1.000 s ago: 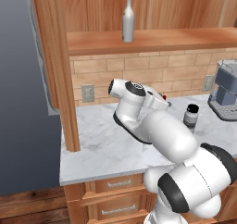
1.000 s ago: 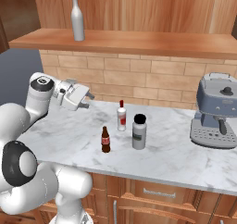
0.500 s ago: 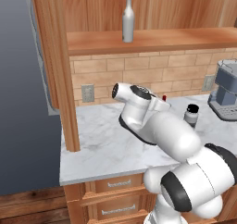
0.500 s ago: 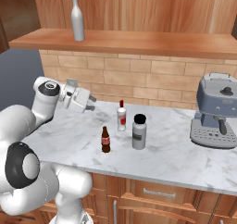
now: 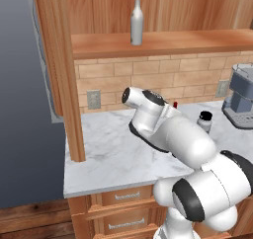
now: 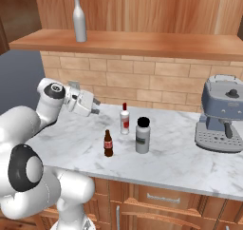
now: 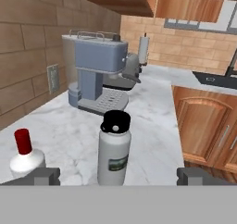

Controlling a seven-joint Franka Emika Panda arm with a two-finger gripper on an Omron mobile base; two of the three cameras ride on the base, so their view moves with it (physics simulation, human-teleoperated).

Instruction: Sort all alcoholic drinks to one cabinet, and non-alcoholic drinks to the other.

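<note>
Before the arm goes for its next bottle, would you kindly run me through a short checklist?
1. Tool open and holding nothing: ok.
2. White bottle with red cap upright on the counter: ok.
3. Small cola bottle upright, apart from its neighbours: ok.
4. Grey black-capped bottle close beside the white one, may crowd a grasp: not ok.
5. Silver bottle already on the cabinet shelf: ok.
6. Second cabinet open: cannot tell.

Silver-grey wine bottle, red-capped white bottle, red-labelled brown cola bottle — white-veined marble counter (blue-grey coffee machine).
</note>
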